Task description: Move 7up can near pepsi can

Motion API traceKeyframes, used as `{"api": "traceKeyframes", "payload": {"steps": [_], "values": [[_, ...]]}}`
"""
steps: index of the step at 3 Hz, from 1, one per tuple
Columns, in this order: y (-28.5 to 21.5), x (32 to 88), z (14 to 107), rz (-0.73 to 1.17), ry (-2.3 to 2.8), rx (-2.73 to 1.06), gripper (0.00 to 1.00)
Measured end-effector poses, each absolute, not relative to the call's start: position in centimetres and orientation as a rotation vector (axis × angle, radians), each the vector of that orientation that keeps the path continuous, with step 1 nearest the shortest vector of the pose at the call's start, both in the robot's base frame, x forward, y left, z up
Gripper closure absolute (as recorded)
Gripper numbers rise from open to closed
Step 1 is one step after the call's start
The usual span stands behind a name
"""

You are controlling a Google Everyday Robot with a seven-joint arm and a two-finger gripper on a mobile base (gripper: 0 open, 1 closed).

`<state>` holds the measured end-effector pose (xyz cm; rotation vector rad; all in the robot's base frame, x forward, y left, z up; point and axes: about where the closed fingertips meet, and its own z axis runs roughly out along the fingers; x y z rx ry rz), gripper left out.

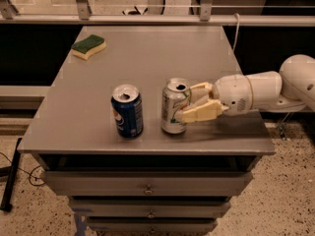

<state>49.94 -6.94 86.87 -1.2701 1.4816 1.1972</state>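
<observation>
The 7up can (173,106) is silver-white with green lettering and stands upright near the front of the grey table (147,58). The pepsi can (127,110) is dark blue and stands upright just to its left, a small gap between them. My gripper (189,103) reaches in from the right, its cream fingers (199,113) closed around the 7up can's right side. The white arm (275,90) extends off to the right.
A green and yellow sponge (88,46) lies at the back left of the table. Drawers (147,188) sit under the tabletop. A rail and glass panels run behind the table. Both cans stand close to the front edge.
</observation>
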Motion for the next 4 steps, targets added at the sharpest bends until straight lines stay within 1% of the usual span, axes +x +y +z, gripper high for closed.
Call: {"api": "traceKeyframes", "payload": {"steps": [1,2,3,4], "values": [[-5.09,48.51,86.46,1.207,1.413,-1.356,1.0],[-4.97,48.43,86.45,1.208,1.409,-1.362,1.0],[-4.83,48.43,86.44,1.202,1.4,-1.371,0.82],[-4.83,48.43,86.46,1.202,1.4,-1.371,0.59]]}}
